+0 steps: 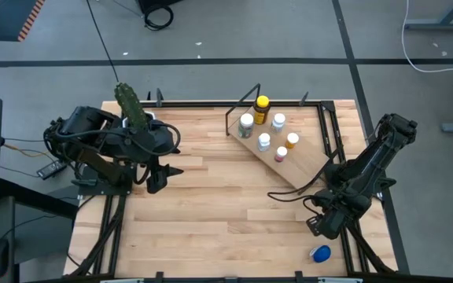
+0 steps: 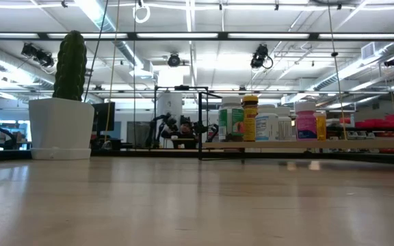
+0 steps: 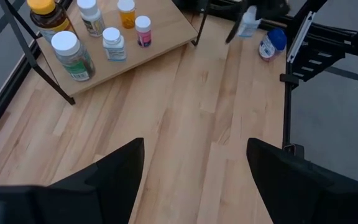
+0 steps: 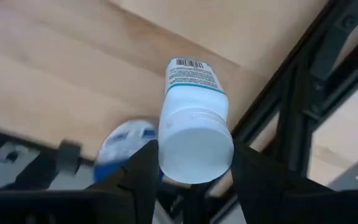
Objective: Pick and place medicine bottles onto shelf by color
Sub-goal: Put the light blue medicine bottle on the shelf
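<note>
The shelf (image 1: 289, 157), a light-wood board on a black frame, stands slanted at the table's far right. Several medicine bottles stand upright on it: a yellow-capped one (image 1: 262, 103), white-capped ones (image 1: 247, 123), an orange-capped one (image 1: 292, 140) and a pink-capped one (image 1: 281, 154). A blue-capped bottle (image 1: 319, 253) lies on the table at the near right corner. My right gripper (image 4: 194, 155) is just beyond it (image 1: 321, 225), shut on a white-capped bottle (image 4: 194, 124). My left gripper (image 3: 194, 149) is open and empty over the table's left part (image 1: 163, 174). My right gripper pinches the white-capped bottle between its two fingers (image 4: 143, 168) at its cap end (image 4: 194, 146). The cap faces back toward the wrist, and the labelled body (image 4: 191, 78) points away beyond the fingertips. The bottle appears clear of the tabletop.
A white pot with a green cactus (image 1: 132, 106) stands at the far left, behind my left arm. Black frame rails (image 1: 352, 236) run along the table's right edge close to my right gripper. Bare planks (image 1: 226, 212) lie between the two arms.
</note>
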Tool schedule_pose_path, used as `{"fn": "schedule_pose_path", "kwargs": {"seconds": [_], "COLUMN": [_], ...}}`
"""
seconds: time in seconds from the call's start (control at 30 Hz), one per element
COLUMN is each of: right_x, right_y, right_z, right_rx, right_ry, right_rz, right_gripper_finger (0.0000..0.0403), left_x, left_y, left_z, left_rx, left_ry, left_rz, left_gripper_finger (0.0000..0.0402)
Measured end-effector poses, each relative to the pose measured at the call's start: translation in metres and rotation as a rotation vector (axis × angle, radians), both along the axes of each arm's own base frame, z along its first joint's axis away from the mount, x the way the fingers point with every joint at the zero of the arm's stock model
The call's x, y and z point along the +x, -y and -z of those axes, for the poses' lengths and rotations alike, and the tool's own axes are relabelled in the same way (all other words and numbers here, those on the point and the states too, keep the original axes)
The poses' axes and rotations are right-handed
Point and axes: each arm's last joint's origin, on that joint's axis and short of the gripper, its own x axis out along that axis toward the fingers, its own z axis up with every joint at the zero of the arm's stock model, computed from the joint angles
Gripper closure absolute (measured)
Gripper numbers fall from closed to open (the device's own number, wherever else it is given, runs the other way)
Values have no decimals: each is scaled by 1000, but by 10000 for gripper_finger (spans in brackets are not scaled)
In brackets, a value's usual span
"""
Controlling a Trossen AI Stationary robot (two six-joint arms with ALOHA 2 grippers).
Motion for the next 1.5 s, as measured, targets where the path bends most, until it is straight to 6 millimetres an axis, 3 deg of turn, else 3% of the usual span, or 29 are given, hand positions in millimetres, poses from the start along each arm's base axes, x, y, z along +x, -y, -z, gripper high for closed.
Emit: {"fn": "schedule_pose_path", "kwargs": {"seconds": [0.27, 0.47, 0.6, 0.93, 1.1, 1.27, 1.5], "right_x": [19, 34, 50, 65, 67, 61, 53], "right_y": [10, 46, 76, 155, 188, 205, 216], "right_z": [-73, -114, -126, -120, -101, -73, -50], "right_rx": [36, -68, -121, -252, -244, -165, -161], "right_ry": [157, 266, 329, 277, 194, 95, 10], "right_rz": [-9, 2, -16, -100, -90, -105, -204], "right_gripper_finger": [222, 222, 222, 222, 221, 221, 221], "left_x": [0, 0, 1, 2, 2, 1, 1], "left_y": [0, 0, 0, 0, 0, 0, 0], "left_z": [0, 0, -1, -1, -1, -1, -1], "left_rx": [-2, -1, -3, -10, -12, -25, -24], "left_ry": [0, 3, 19, 22, 22, 23, 14], "left_rz": [-2, -5, -4, -10, -12, -24, -26], "left_gripper_finger": [113, 113, 113, 113, 113, 113, 113]}}
